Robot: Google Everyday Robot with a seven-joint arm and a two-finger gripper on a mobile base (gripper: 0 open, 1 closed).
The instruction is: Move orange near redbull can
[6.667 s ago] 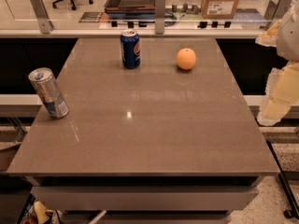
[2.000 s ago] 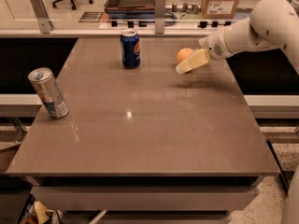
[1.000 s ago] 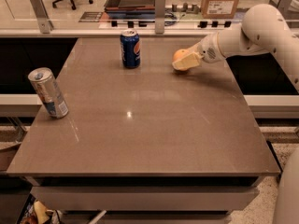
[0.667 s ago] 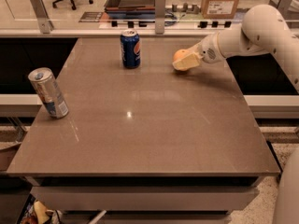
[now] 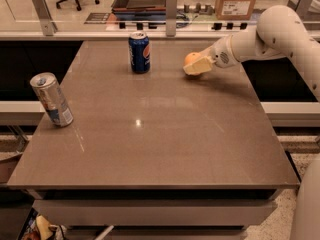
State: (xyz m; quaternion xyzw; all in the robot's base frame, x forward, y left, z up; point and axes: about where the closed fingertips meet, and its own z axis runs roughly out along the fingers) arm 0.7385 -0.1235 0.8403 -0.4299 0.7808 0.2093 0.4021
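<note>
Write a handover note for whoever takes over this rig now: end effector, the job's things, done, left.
End effector: at the small round orange fruit, far right of the brown table; grip unclear.
Slim silver-and-blue Red Bull can: at the left edge, upright.
Dark blue Pepsi can: far middle, left of the fruit.
Done: reach to the fruit.
Left: carry it beside the Red Bull can.

arm (image 5: 280, 31): enters from right, elbow raised, forearm angled down-left | pincer (image 5: 196, 66): low, right of centre
</note>
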